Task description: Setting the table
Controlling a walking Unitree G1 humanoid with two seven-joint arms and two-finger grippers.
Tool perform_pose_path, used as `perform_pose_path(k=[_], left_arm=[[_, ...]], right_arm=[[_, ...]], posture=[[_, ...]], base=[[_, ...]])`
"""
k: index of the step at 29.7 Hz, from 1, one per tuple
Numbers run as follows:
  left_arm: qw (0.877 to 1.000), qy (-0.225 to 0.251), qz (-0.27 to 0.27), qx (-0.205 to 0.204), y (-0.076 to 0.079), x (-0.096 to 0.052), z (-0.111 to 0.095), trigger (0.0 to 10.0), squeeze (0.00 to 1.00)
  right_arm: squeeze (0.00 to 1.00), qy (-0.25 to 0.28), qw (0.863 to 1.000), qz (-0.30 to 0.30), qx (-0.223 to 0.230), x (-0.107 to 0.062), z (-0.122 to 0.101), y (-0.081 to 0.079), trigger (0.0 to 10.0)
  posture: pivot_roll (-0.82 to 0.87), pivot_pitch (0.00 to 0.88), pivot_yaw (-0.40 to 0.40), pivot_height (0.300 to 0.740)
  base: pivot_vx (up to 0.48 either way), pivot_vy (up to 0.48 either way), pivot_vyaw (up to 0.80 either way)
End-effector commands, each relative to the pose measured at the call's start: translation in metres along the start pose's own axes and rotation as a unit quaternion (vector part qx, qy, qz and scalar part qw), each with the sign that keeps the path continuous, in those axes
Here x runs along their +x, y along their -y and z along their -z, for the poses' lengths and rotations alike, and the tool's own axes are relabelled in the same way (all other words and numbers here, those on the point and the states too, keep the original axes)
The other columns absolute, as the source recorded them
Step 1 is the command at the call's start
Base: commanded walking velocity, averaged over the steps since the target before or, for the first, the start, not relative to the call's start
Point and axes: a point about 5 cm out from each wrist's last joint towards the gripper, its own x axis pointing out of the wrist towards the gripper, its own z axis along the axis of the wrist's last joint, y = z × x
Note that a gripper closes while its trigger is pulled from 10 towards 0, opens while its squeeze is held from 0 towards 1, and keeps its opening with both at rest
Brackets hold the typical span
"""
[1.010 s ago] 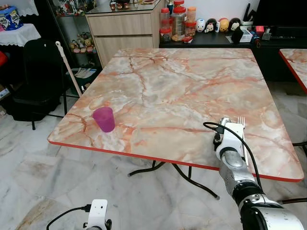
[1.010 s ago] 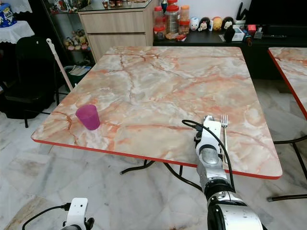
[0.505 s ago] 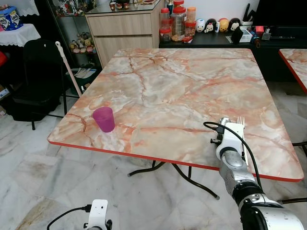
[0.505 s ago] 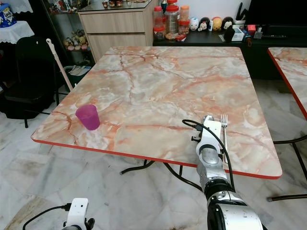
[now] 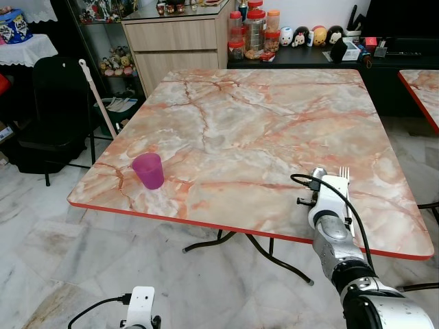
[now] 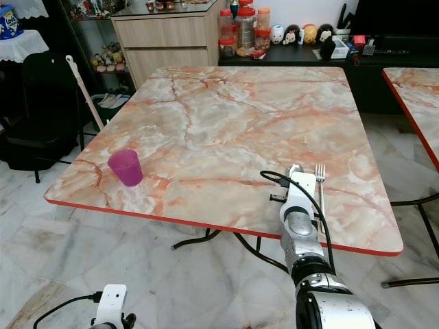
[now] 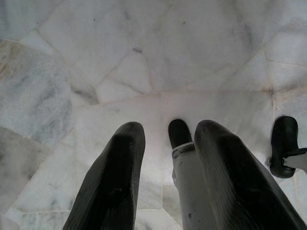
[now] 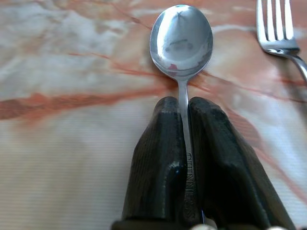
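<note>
A marble-patterned table with a red edge stands before me. My right gripper is low over its near right part, shut on the handle of a silver spoon whose bowl points away from me. A silver fork lies just right of the spoon, parallel to it, its tines beside the right wrist. A pink plastic cup stands upright near the table's front left edge. The left arm hangs low over the floor, and its gripper is open with nothing in it.
Black table legs splay out under the near edge. A black chair and a leaning mop handle stand at the left. A wooden cabinet with jars is behind, and a second table at the right.
</note>
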Motion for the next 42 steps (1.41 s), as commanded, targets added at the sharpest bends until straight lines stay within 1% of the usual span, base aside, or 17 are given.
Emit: perform_pose_path(k=[1, 2, 3, 4, 5, 6, 8, 10, 11, 12, 13, 15, 19, 27, 30, 42], left_arm=[[1.000, -0.007, -0.007, 0.007, -0.003, -0.001, 0.003, 10.0, 0.00], [1.000, -0.005, -0.011, 0.008, -0.003, -0.001, 0.003, 10.0, 0.00], [1.000, -0.004, -0.014, 0.007, -0.004, -0.001, 0.002, 10.0, 0.00], [1.000, -0.003, -0.014, 0.008, -0.004, 0.000, 0.002, 10.0, 0.00], [1.000, -0.003, -0.014, 0.009, -0.004, 0.000, 0.002, 10.0, 0.00], [1.000, -0.002, -0.014, 0.010, -0.003, 0.000, 0.002, 10.0, 0.00], [1.000, -0.002, -0.014, 0.011, -0.003, 0.000, 0.001, 10.0, 0.00], [1.000, -0.002, -0.015, 0.010, -0.003, 0.000, 0.001, 10.0, 0.00], [1.000, -0.002, -0.015, 0.010, -0.003, 0.000, 0.001, 10.0, 0.00], [1.000, -0.002, -0.015, 0.012, -0.002, 0.000, 0.001, 10.0, 0.00], [1.000, -0.002, -0.015, 0.012, -0.002, 0.000, 0.001, 10.0, 0.00], [1.000, -0.004, -0.019, 0.011, -0.003, 0.000, 0.002, 10.0, 0.00], [1.000, -0.005, -0.020, 0.011, -0.002, 0.000, 0.003, 10.0, 0.00], [1.000, -0.006, -0.021, 0.010, -0.002, -0.001, 0.003, 10.0, 0.00], [1.000, -0.006, -0.021, 0.010, -0.002, -0.001, 0.004, 10.0, 0.00], [1.000, -0.005, -0.022, 0.012, -0.003, -0.001, 0.003, 10.0, 0.00]], right_arm=[[0.00, 0.032, 0.999, -0.021, -0.006, 0.001, -0.014, -0.010, 0.0], [0.00, 0.071, 0.996, -0.051, -0.016, 0.000, -0.025, -0.019, 3.2], [0.00, 0.109, 0.991, -0.070, -0.030, -0.002, -0.036, -0.025, 4.8], [0.00, 0.123, 0.989, -0.078, -0.033, -0.002, -0.041, -0.028, 10.0], [0.00, 0.131, 0.987, -0.083, -0.034, -0.003, -0.044, -0.030, 10.0], [0.00, 0.157, 0.982, -0.096, -0.035, -0.004, -0.053, -0.035, 10.0], [0.00, 0.177, 0.978, -0.104, -0.032, -0.006, -0.061, -0.038, 10.0], [0.00, 0.210, 0.970, -0.118, -0.037, -0.008, -0.074, -0.043, 10.0], [0.00, 0.210, 0.970, -0.118, -0.037, -0.008, -0.074, -0.043, 10.0], [0.00, 0.224, 0.965, -0.126, -0.043, -0.010, -0.079, -0.046, 10.0], [0.00, 0.224, 0.965, -0.126, -0.043, -0.010, -0.079, -0.046, 10.0], [0.00, 0.238, 0.960, -0.138, -0.045, -0.011, -0.085, -0.049, 10.0], [0.00, 0.246, 0.958, -0.143, -0.031, -0.012, -0.089, -0.049, 10.0], [0.00, 0.270, 0.951, -0.146, -0.038, -0.015, -0.094, -0.049, 10.0], [0.00, 0.277, 0.949, -0.150, -0.031, -0.017, -0.096, -0.049, 10.0], [0.00, 0.281, 0.947, -0.152, -0.029, -0.018, -0.096, -0.050, 10.0]], posture=[[-0.04, 0.000, 0.086, 0.740], [-0.04, 0.000, 0.086, 0.740], [-0.05, 0.000, 0.085, 0.740], [-0.05, 0.000, 0.085, 0.740], [-0.05, 0.000, 0.086, 0.740], [-0.05, 0.000, 0.084, 0.740], [-0.05, 0.000, 0.082, 0.740], [-0.05, 0.000, 0.080, 0.740], [-0.05, 0.000, 0.080, 0.740], [-0.05, 0.000, 0.077, 0.740], [-0.05, 0.000, 0.077, 0.740], [-0.05, 0.000, 0.074, 0.740], [-0.05, 0.000, 0.072, 0.740], [-0.05, 0.000, 0.072, 0.740], [-0.05, 0.000, 0.072, 0.740], [-0.05, 0.000, 0.077, 0.740]], base=[[0.000, 0.000, 0.00], [0.000, 0.000, 0.00], [0.000, 0.000, 0.00], [0.000, 0.000, 0.00], [0.000, 0.000, 0.00], [0.000, 0.000, 0.00], [0.000, 0.000, 0.00], [0.000, 0.000, 0.00], [0.000, 0.000, 0.00], [0.000, -0.292, 0.00], [0.000, -0.292, 0.00], [0.000, -0.474, 0.00], [0.000, 0.000, 0.00], [0.000, -0.060, 0.00], [0.000, 0.000, 0.00], [0.000, 0.000, 0.00]])
